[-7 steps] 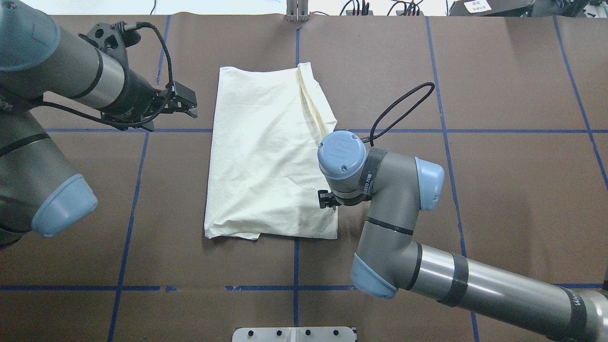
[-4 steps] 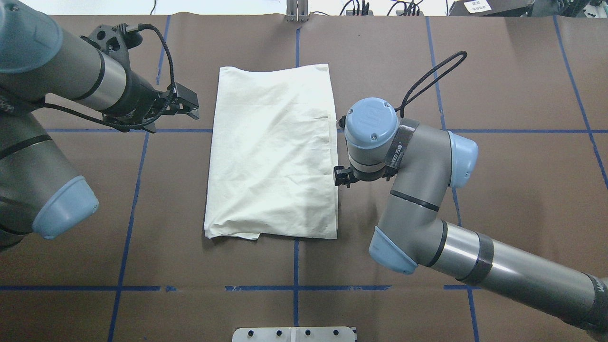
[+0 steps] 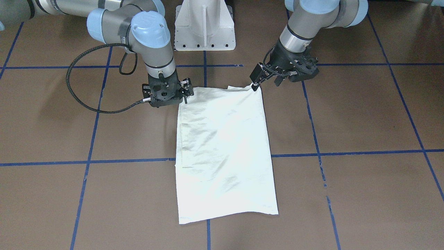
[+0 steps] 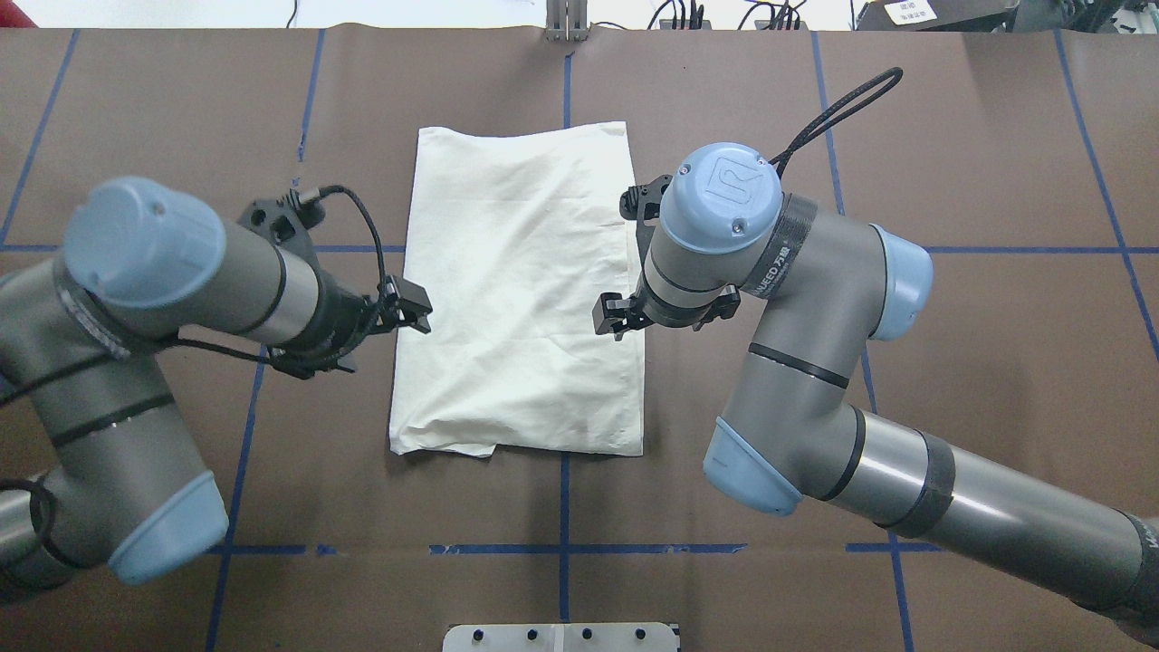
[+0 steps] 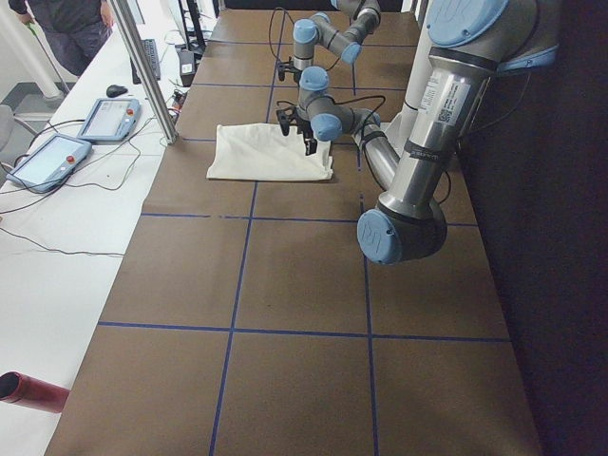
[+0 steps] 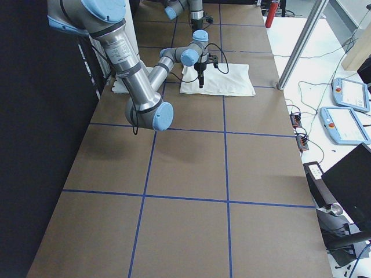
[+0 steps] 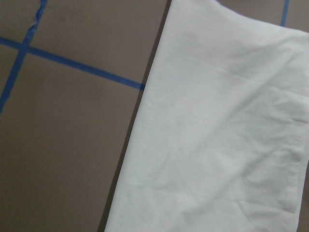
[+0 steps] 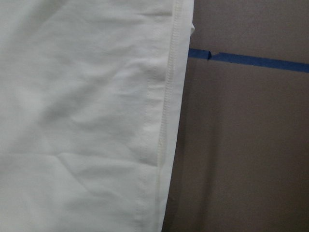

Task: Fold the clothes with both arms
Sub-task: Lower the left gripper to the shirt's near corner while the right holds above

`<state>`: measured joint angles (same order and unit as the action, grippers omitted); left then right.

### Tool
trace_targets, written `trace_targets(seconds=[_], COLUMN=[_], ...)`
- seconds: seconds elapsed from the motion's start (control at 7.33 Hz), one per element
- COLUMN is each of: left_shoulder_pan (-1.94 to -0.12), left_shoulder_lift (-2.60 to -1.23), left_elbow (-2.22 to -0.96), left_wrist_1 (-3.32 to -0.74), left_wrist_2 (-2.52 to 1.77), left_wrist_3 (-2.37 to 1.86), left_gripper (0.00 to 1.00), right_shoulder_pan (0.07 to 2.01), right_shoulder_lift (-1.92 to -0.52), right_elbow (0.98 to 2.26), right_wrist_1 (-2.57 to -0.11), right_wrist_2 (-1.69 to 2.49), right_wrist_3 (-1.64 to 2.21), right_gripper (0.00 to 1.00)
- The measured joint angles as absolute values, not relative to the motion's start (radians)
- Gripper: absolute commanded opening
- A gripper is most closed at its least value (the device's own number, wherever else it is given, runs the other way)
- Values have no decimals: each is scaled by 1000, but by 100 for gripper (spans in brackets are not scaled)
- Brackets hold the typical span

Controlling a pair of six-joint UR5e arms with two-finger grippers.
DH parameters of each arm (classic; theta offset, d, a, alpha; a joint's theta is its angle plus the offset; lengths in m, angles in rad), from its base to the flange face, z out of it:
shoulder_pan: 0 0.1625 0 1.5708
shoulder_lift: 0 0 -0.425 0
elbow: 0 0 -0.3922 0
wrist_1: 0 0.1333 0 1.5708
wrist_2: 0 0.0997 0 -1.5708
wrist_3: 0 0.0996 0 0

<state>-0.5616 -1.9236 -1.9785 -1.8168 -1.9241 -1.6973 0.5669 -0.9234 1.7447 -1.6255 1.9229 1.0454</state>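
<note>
Left arm (image 4: 163, 263) has closed in on the folded shirt (image 4: 521, 290) within the last second. The left pincer (image 4: 415, 312) has swung down to hover just beside the shirt's left long edge, and the right pincer (image 3: 167, 94) now points down over the opposite hem. Each pincer looks spread, pinching nothing. The shirt lies flat as a tall rectangle at mid-counter (image 4: 905, 380), plain cream side up, between the two pincers. Count: one shirt, two arms, two pincers. Blue tape lines (image 4: 996, 249) grid the brown surface.
</note>
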Motion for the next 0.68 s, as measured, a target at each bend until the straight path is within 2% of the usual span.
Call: trace_targets(seconds=[0.27, 0.68], left_shoulder_pan=[-403, -320], left_shoulder_lift=[-1888, -1891], left_elbow=[-1976, -1927], left_wrist_1=[-1860, -1826], left_wrist_2=[-1812, -1745], left_wrist_3=[-1908, -2009], left_gripper=[92, 87], right_shoulder_pan=[570, 574], right_shoulder_lift=[-931, -933], right_elbow=[1755, 1754], right_wrist_1=[-1568, -1552], right_wrist_2=[1940, 1943], right_wrist_3=[1072, 1077], right_gripper=[100, 100])
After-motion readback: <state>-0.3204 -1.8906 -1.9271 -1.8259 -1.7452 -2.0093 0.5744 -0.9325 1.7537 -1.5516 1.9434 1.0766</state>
